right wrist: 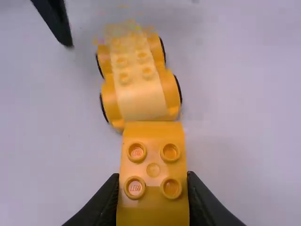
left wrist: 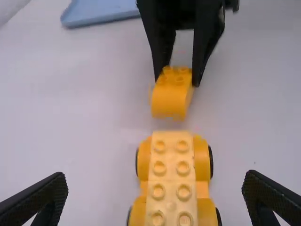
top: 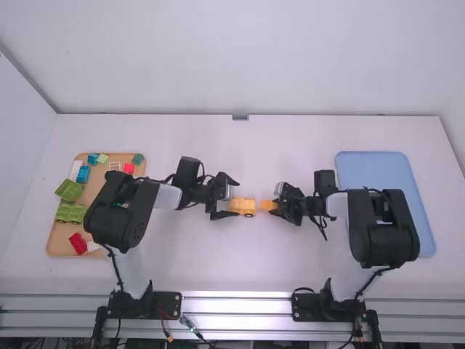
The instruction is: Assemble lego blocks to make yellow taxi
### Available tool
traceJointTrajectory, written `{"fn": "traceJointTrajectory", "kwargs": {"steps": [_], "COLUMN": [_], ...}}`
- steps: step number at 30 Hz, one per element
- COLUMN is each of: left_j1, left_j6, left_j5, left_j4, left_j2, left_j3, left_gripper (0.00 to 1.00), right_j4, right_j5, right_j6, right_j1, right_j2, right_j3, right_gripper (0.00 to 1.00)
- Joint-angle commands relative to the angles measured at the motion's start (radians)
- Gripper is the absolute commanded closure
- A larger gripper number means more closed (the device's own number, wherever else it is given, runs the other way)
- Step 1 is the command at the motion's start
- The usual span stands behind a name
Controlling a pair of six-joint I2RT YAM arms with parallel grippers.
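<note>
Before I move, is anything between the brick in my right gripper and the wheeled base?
Nothing visible lies between the orange brick and the yellow wheeled base, just white table. The left gripper, jaws open, is near the base's far end.

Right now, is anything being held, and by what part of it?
The right gripper holds the yellow block by two opposite sides, at its studded end. The left gripper holds nothing.

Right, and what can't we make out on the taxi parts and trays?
- Yellow brick underside: turned away from both wrist views.
- Yellow wheeled base, end nearer left gripper: cut off by left wrist view's bottom edge, blurred in right wrist view.
- Part of tan tray: behind left arm, high view.
- Part of blue tray: behind right arm, high view.
</note>
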Motion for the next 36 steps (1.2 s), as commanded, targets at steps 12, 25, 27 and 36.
{"fn": "traceJointTrajectory", "kwargs": {"steps": [12, 25, 27, 36], "left_j1": [0.0, -0.003, -0.011, -0.017], "left_j6": [0.015, 0.016, 0.015, 0.015], "left_j5": [0.056, 0.056, 0.056, 0.057], "left_j4": [0.112, 0.128, 0.127, 0.126], "left_j2": [0.172, 0.2, 0.2, 0.2], "left_j3": [0.024, 0.05, 0.051, 0.039], "left_gripper": [0.06, 0.33, 0.36, 0.27], "right_j4": [-0.097, 0.03, 0.035, 0.032], "right_j5": [0.01, -0.003, -0.004, 0.0], "right_j6": [-0.093, 0.019, 0.019, 0.02], "right_j1": [0.158, 0.206, 0.206, 0.192], "right_j2": [-0.038, 0.032, 0.04, 0.04], "right_j3": [0.151, 0.152, 0.152, 0.152], "right_gripper": [0.78, 0.78, 0.78, 0.79]}}
